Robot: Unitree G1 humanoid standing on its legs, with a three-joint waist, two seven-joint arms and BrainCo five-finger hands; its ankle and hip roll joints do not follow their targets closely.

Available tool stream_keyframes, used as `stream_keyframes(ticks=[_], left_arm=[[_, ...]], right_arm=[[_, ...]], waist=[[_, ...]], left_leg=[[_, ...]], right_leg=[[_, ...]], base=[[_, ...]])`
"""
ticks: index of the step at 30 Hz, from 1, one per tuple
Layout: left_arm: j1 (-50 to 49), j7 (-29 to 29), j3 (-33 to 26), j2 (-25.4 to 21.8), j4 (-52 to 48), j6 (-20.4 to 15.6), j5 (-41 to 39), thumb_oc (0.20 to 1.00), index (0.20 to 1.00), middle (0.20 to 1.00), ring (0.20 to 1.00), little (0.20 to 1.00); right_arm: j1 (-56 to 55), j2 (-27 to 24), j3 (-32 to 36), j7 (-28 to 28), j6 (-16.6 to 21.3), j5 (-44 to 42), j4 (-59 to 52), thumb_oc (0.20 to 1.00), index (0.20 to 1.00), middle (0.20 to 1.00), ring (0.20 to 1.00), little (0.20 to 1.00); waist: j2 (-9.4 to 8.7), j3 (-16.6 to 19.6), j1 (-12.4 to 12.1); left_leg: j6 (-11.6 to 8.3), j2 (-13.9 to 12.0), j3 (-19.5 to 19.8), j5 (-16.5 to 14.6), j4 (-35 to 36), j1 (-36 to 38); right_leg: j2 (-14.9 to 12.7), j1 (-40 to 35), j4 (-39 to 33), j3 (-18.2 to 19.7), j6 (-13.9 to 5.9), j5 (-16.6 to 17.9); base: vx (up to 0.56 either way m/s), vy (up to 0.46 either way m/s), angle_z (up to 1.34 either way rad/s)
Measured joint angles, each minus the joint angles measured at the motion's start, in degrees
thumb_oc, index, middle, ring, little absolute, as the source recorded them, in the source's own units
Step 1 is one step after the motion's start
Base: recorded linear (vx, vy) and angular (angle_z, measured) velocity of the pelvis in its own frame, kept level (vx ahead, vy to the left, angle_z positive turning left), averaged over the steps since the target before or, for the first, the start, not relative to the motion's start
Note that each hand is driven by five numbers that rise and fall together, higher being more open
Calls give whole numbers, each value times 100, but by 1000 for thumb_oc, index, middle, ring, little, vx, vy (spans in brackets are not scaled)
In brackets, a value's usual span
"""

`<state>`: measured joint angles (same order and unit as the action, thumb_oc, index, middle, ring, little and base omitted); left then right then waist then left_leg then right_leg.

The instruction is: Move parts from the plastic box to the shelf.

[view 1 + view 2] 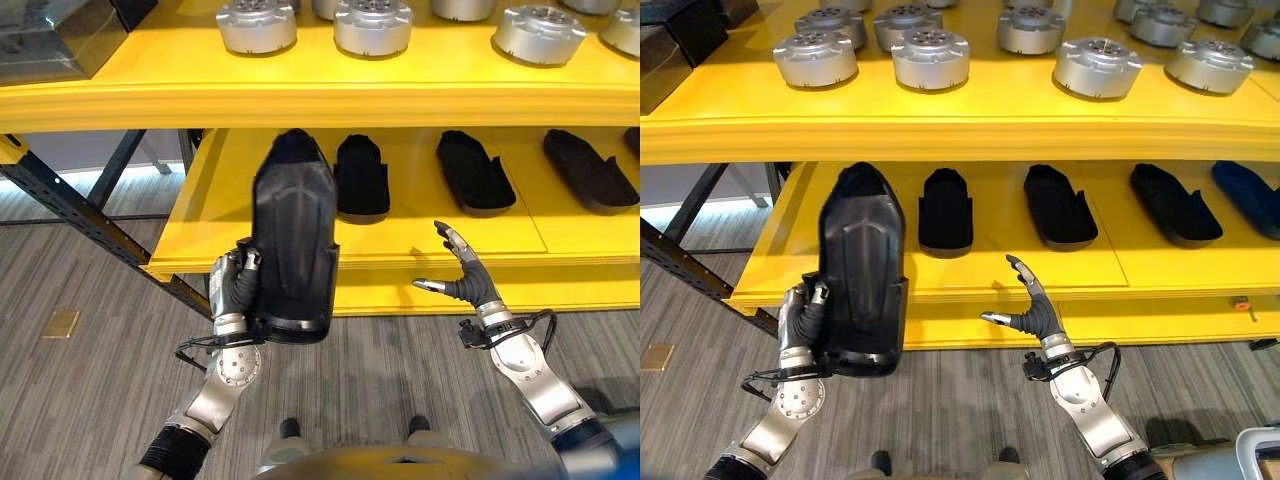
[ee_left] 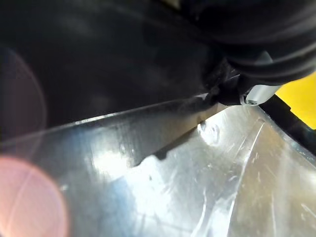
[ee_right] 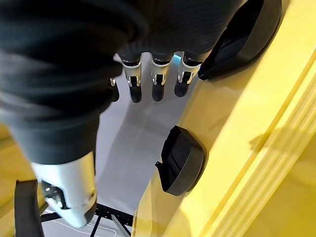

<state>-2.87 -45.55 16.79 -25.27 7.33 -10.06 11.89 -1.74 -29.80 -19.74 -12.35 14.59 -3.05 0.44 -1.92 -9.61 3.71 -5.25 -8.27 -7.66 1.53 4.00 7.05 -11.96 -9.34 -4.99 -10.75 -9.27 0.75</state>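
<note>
My left hand [image 1: 235, 287] is shut on a big black moulded part [image 1: 293, 240], its fingers curled round the part's left edge. I hold the part upright in front of the left end of the lower yellow shelf [image 1: 420, 262], its top reaching the shelf opening. In the left wrist view the black part [image 2: 98, 64] shows very close. My right hand [image 1: 466, 276] hangs open just before the shelf's front edge, right of the part, holding nothing. Its straight fingers [image 3: 158, 81] show in the right wrist view.
Four similar dark parts [image 1: 361, 176] [image 1: 474, 170] [image 1: 590, 170] lie in a row on the lower shelf. The upper shelf [image 1: 300, 95] carries several round silver parts [image 1: 372, 26] and a dark box [image 1: 55, 35] at its left. A dark rack brace [image 1: 70, 210] slants at left.
</note>
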Motion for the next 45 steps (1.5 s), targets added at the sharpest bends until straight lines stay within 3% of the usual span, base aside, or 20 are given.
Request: stream_keyframes(ticks=[7, 11, 13, 14, 15, 16, 17, 19, 21, 24, 26, 30, 37, 38, 39, 40, 41, 42, 43, 45], left_arm=[[196, -52, -115, -2, 357, -11, 13, 200, 200, 200, 200, 200], [224, 90, -119, -15, 371, -15, 111, 200, 200, 200, 200, 200], [224, 179, -140, -24, 365, -15, 142, 200, 200, 200, 200, 200], [179, 181, -241, -33, 358, -17, 185, 200, 200, 200, 200, 200], [177, 198, -332, -40, 357, -10, 202, 200, 200, 200, 200, 200], [224, 254, -453, -34, 361, 88, 211, 200, 200, 200, 200, 200], [225, 270, -490, -8, 359, 116, 207, 200, 200, 200, 200, 200], [253, 268, -487, -31, 353, 114, 174, 200, 200, 200, 200, 200], [357, 269, -387, 67, 382, 120, 116, 200, 200, 200, 200, 200], [348, 322, -95, 230, 400, 111, 112, 200, 200, 200, 200, 200], [311, 316, -35, 230, 398, 89, 117, 200, 200, 200, 200, 200], [408, 300, 119, 238, 395, 95, 114, 200, 200, 200, 200, 200], [576, 225, 282, 259, 391, 104, 102, 200, 200, 200, 200, 200], [587, 190, 276, 251, 392, 105, 108, 200, 200, 200, 200, 200], [606, 116, 251, 234, 392, 101, 108, 200, 200, 200, 200, 200], [617, 28, 194, 230, 417, 94, 122, 200, 200, 200, 200, 200], [632, -21, 79, 220, 466, 96, 124, 200, 200, 200, 200, 200], [623, -87, 54, 224, 560, 103, 120, 200, 200, 200, 200, 200], [603, -211, 44, 178, 676, 111, 122, 200, 200, 200, 200, 200], [694, -246, 17, 173, 677, 100, 126, 200, 200, 200, 200, 200]], right_arm=[[19, 11, 13, 225, -4, 48, -11, 1000, 1000, 1000, 1000, 1000], [8, 58, 57, 217, -5, 77, -13, 1000, 1000, 1000, 1000, 1000], [43, 90, 67, 248, 9, 108, -1, 1000, 1000, 1000, 1000, 1000], [173, 191, 49, 303, 10, 109, 45, 1000, 1000, 1000, 1000, 1000], [287, 236, 26, 326, 23, 109, 69, 1000, 1000, 1000, 1000, 1000], [361, 210, -16, 340, 48, 121, 62, 1000, 1000, 1000, 1000, 1000], [330, 179, -25, 345, 51, 134, 57, 1000, 1000, 1000, 1000, 1000], [313, 154, 25, 341, 59, 219, 33, 1000, 1000, 1000, 1000, 1000], [294, 161, 142, 319, 90, 277, 103, 1000, 1000, 1000, 1000, 1000], [20, 155, 185, 241, 79, 384, 101, 1000, 1000, 1000, 1000, 1000], [55, 153, 193, 236, 83, 489, 100, 1000, 1000, 1000, 1000, 1000], [301, 140, 141, 179, 119, 635, 113, 1000, 1000, 1000, 1000, 1000], [617, -70, 35, 62, 180, 791, 248, 1000, 1000, 1000, 1000, 1000], [658, -70, 29, 65, 194, 788, 251, 1000, 1000, 1000, 1000, 1000], [663, -64, 28, 74, 251, 787, 249, 1000, 1000, 1000, 1000, 1000], [676, -63, 18, 92, 315, 788, 294, 1000, 1000, 1000, 1000, 1000], [650, -51, 18, 119, 351, 787, 358, 1000, 1000, 1000, 1000, 1000], [606, -31, 11, 139, 358, 787, 440, 1000, 1000, 1000, 1000, 1000], [576, 35, -32, 187, 413, 789, 556, 1000, 1000, 1000, 1000, 1000], [602, -159, -70, 232, 503, 788, 556, 1000, 1000, 1000, 1000, 1000]], waist=[[-55, 89, 12], [-138, 95, -56], [-197, 54, -96], [-228, 8, -185], [-226, -67, -269], [-225, -212, -230], [-246, -200, -148], [-326, -189, -18], [-341, -227, 151], [-129, -294, 290], [6, -287, 160], [48, -287, 175], [34, -284, 158], [23, -285, 163], [-96, -243, 137], [-117, -265, 133], [-151, -295, 164], [-181, -278, 121], [-295, -210, 112], [1, -127, 250]], left_leg=[[-7, 182, -181, -26, 72, 124], [109, 253, -452, -159, -138, 72], [222, 261, -840, -237, -170, 134], [366, 253, -1097, -334, -343, 54], [434, 176, -1299, -465, -448, 14], [310, 218, -1404, -536, -478, 60], [337, 227, -1390, -516, -433, 70], [399, 285, -1320, -455, -403, 39], [505, 479, -970, -325, -344, -103], [588, 608, -292, -95, -163, -231], [480, 523, -259, 91, 93, -210], [412, 416, -290, 103, 42, -253], [392, 407, -456, 96, -695, -482], [296, 375, -447, 92, -946, -570], [174, 286, -516, 73, -1706, -945], [12, 132, -536, 169, -2317, -1229], [-149, -155, -413, 343, -3778, -1959], [-211, -358, -255, 969, -4647, -2422], [19, -502, -359, 592, -4506, -2598], [54, -513, -497, 535, -2527, -2245]], right_leg=[[-175, 97, 113, 201, -12, 70], [-290, 491, 644, 177, 69, 145], [-272, 759, 797, -248, 245, 603], [-255, 983, 822, -607, 480, 916], [-284, 1083, 850, -850, 425, 1072], [-277, 1277, 1104, -1055, 108, 952], [-182, 1264, 1206, -1088, 2, 780], [203, 1054, 1137, -940, -34, 229], [312, 954, 931, -373, -8, 60], [570, 820, 840, 443, 339, -175], [726, 659, 411, 367, 524, -46], [823, 473, 45, 263, 635, 67], [804, 308, 52, 189, 763, -154], [803, 365, 198, 187, 842, -267], [714, 481, 415, 189, 1004, -382], [829, 592, 736, 189, 1117, -570], [904, 704, 1125, 231, 1303, -822], [1005, 649, 1228, 275, 1450, -925], [994, 490, 1080, 322, 1331, -892], [1201, 395, 989, 355, 1337, -793]], base=[[36, 299, -14], [-50, 243, -28], [-51, 192, -97], [27, 138, -119], [59, 83, -133], [131, 66, -76], [104, 41, -36], [160, 5, 17], [325, -145, 83], [232, -167, 115], [177, -202, 45], [153, -176, -2], [123, -156, 6], [152, -228, -2], [158, -196, -3], [228, -156, -2], [160, 40, -11], [177, 156, -30], [172, 213, -46], [278, 372, -37]])
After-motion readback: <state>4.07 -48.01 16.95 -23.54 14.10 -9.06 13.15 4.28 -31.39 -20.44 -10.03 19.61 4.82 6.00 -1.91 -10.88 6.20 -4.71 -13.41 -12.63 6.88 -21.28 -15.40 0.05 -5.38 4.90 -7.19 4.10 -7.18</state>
